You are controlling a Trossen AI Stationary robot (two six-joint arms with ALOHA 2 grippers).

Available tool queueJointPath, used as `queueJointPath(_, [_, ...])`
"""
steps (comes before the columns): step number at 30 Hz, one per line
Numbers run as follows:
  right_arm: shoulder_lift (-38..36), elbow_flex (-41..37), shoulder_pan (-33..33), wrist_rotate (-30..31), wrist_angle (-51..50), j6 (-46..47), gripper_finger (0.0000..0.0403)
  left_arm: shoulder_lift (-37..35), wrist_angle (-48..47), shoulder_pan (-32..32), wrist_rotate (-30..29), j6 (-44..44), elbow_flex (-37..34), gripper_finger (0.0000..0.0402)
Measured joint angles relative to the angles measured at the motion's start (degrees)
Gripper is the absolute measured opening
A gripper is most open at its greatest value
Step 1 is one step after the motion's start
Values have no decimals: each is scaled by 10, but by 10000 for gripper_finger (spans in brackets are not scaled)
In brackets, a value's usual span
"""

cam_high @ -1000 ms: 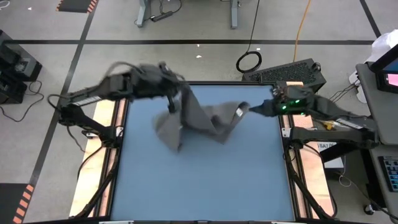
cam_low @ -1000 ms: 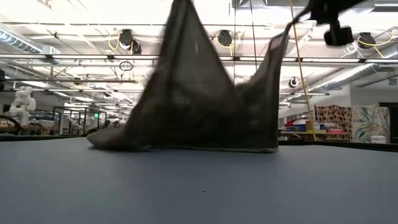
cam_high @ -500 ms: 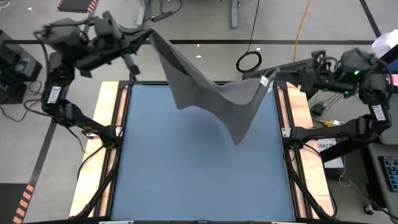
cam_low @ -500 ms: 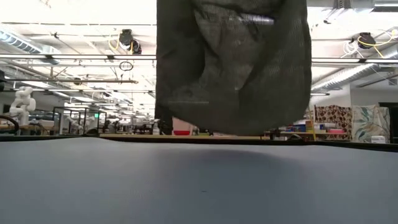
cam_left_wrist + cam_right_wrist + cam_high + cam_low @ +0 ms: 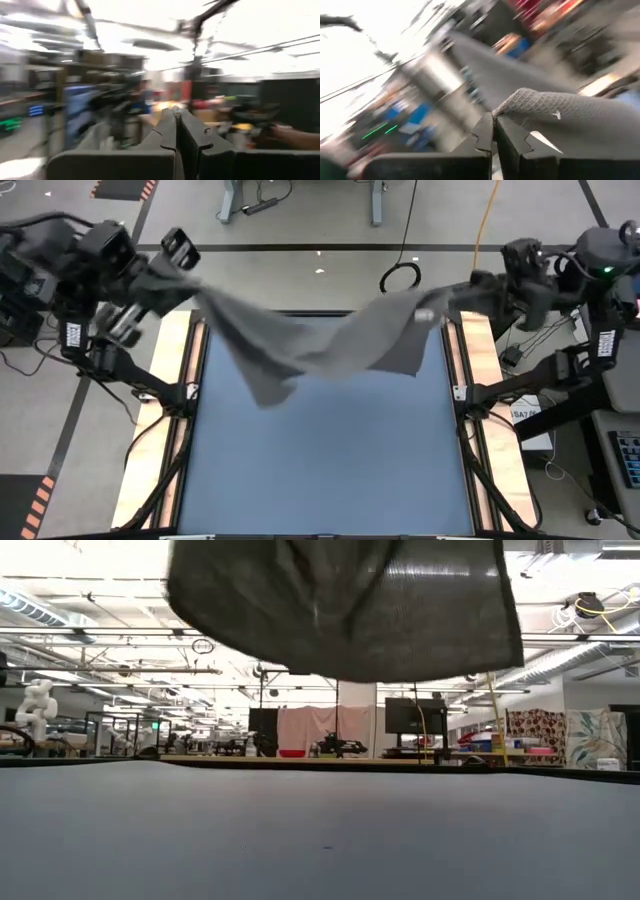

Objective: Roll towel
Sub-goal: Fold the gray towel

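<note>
Soft, light towel (image 5: 320,345) sags between left hand (image 5: 178,268) at ten o'clock and right hand (image 5: 470,292) at two o'clock, both clamped on corners.

The towel (image 5: 320,345) is soft dark grey cloth, matt, with a fine waffle-like weave that shows close up in the right wrist view, and a small white tag (image 5: 424,314). The bench (image 5: 320,470) top is smooth, matt blue, edged by pale wood-like side boards (image 5: 165,410). Both claws' fingers (image 5: 487,137) look like dark matt plastic.
</note>
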Motion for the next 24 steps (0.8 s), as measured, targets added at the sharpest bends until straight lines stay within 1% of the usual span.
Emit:
queueJointPath(2, [0, 1, 18, -51, -1, 17, 4, 0, 5, -34, 27, 4, 0, 2])
queueJointPath(4, [-2, 1, 39, -75, -7, 33, 4, 0, -3, -65, 34, 4, 0, 2])
queueJointPath(7, [-3, 1, 62, -84, -29, 64, 4, 0, -12, -83, 20, 5, 0, 2])
queueJointPath(10, [-5, 1, 71, -63, -80, 81, 4, -1, -70, -83, -27, 30, 1, 2])
queueJointPath(11, [-4, 1, 71, -47, -107, 82, 4, -4, -106, -81, -52, 46, 1, 2])
queueJointPath(13, [1, 1, 71, -3, -174, 80, 4, -6, -202, -74, -119, 79, 1, 2])
queueJointPath(15, [9, 1, 71, 55, -247, 67, 4, -8, -342, -64, -214, 99, 1, 2])
queueJointPath(17, [22, 1, 71, 133, -325, 48, 4, -2, -491, -52, -322, 103, -4, 2])
queueJointPath(18, [31, -1, 71, 173, -348, 41, 4, 4, -551, -46, -370, 101, -12, 2])
queueJointPath(19, [38, -14, 71, 209, -339, 26, 4, 9, -580, -39, -408, 100, -25, 2])
queueJointPath(20, [37, -30, 71, 236, -323, 5, 4, 13, -573, -31, -436, 101, -48, 3])
queueJointPath(21, [39, -45, 71, 262, -311, -13, 4, 9, -559, -23, -448, 110, -79, 4])
queueJointPath(22, [46, -57, 69, 287, -299, -26, 4, 3, -543, -18, -447, 119, -108, 5])
queueJointPath(24, [57, -79, 60, 327, -305, -36, 4, 0, -479, -3, -437, 130, -146, 7])
